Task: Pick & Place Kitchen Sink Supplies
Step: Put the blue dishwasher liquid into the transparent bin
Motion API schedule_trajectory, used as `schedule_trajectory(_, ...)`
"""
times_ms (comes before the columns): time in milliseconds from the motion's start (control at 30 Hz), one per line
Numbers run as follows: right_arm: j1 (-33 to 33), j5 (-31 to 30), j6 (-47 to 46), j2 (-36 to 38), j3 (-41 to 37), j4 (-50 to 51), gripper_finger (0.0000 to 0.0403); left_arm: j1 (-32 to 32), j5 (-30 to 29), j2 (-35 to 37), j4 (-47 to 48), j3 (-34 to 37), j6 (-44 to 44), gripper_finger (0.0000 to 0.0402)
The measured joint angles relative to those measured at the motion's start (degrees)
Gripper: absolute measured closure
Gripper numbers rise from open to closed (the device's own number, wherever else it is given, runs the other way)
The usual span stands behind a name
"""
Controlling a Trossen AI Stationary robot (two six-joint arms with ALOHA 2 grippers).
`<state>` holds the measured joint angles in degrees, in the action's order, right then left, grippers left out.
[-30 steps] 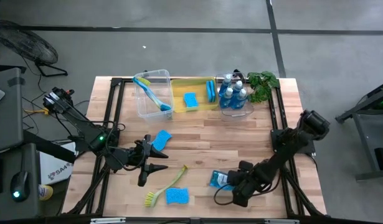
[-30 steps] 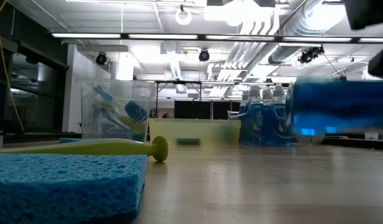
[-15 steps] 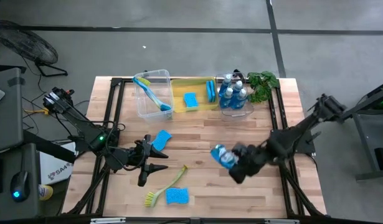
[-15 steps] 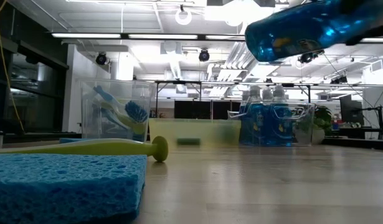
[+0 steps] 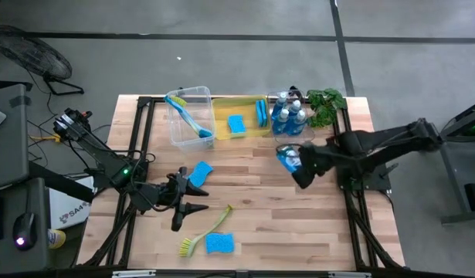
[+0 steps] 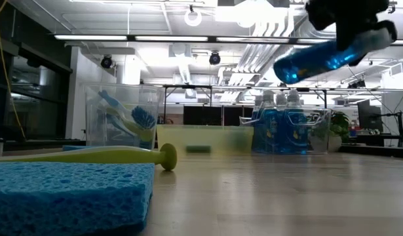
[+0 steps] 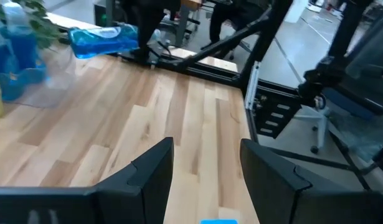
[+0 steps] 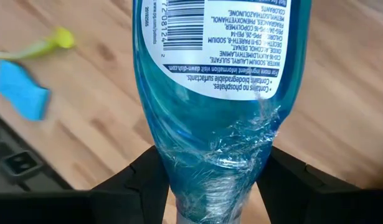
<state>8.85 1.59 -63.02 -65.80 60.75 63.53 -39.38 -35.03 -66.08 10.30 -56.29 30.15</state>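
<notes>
My right gripper is shut on a clear bottle of blue dish soap, held in the air over the table's right half, near the clear bin that holds more soap bottles. In the low view the bottle slants high above the table under the gripper. My left gripper is open and waits on the left half. A blue sponge lies by it. A yellow-green dish brush and a second sponge lie flat near the near edge. My right gripper pinches the bottle at its narrow shrink-wrapped neck, one finger on each side. The bottle is lifted clear and tilted: its cap end is up at the gripper, and its bottom points away and lower.
A clear bin with a blue and yellow-green brush, a yellow bin with sponges and the bottle bin stand in a row along the far edge. A green plant sits at the far right corner. Bare wood lies between the arms.
My right gripper, shut on the soap bottle, has risen from low over the table's near right part and swung toward the far edge, up to the bottle bin. The bottle has gone with it, lifted high and tilted. The left arm has kept still.
</notes>
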Motion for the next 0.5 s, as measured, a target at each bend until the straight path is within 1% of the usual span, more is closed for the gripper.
schedule_trajectory(100, -5.15, 2.67, 5.58, -0.04, 0.00, 2.80, 0.0209, 0.00, -1.93, 0.00, -0.02, 0.00, -0.08, 0.0220)
schedule_trajectory(300, -13.32, 5.29, 16.51, -0.07, 0.00, 4.27, 0.0209, 0.00, -4.89, 0.00, -0.03, 0.00, 1.28, 0.0220)
schedule_trajectory(500, -18.60, 4.05, 27.32, -0.09, 0.02, 4.97, 0.0209, 0.00, -6.52, 0.00, 0.02, 0.00, 3.04, 0.0220)
